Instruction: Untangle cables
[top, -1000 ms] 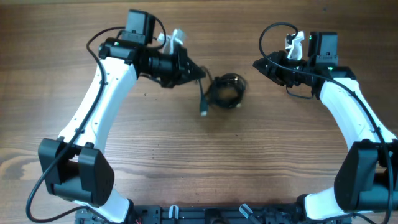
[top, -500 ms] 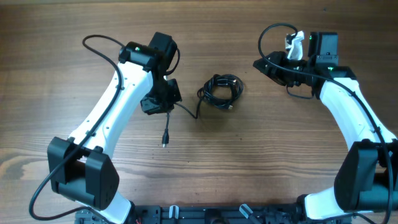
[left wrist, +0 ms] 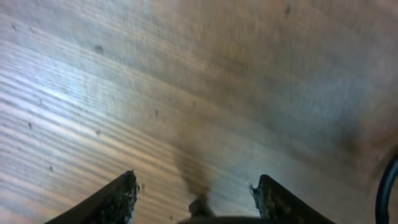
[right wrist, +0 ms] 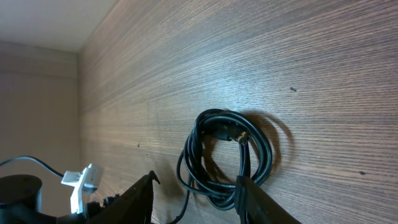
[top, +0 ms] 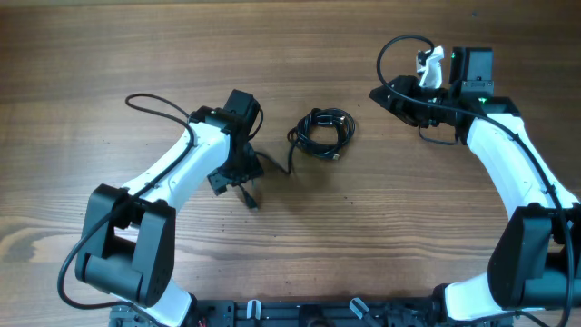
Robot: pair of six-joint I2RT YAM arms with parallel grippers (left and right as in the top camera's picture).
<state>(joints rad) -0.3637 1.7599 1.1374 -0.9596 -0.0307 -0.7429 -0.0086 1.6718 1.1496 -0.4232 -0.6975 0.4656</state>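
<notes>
A black cable (top: 323, 130) lies coiled on the wooden table (top: 381, 227), a little back of centre. One loose strand (top: 289, 163) trails from the coil's left side toward my left gripper (top: 234, 188). That gripper hangs low over the wood just left of the coil. In the left wrist view my left gripper (left wrist: 196, 180) is open, with bare wood between the fingers and a small dark bit low between them. A piece of cable (left wrist: 388, 186) shows at the right edge. My right gripper (top: 377, 94) is open to the right of the coil (right wrist: 227, 155) and apart from it.
The left arm's own black lead (top: 154, 102) loops over the table at the back left. The right arm's lead (top: 399, 50) arcs above its wrist. The robot's base rail (top: 290, 313) runs along the front edge.
My left gripper drew a cable end out of the coil to the left, came down toward the table and opened. The right arm has not moved.
</notes>
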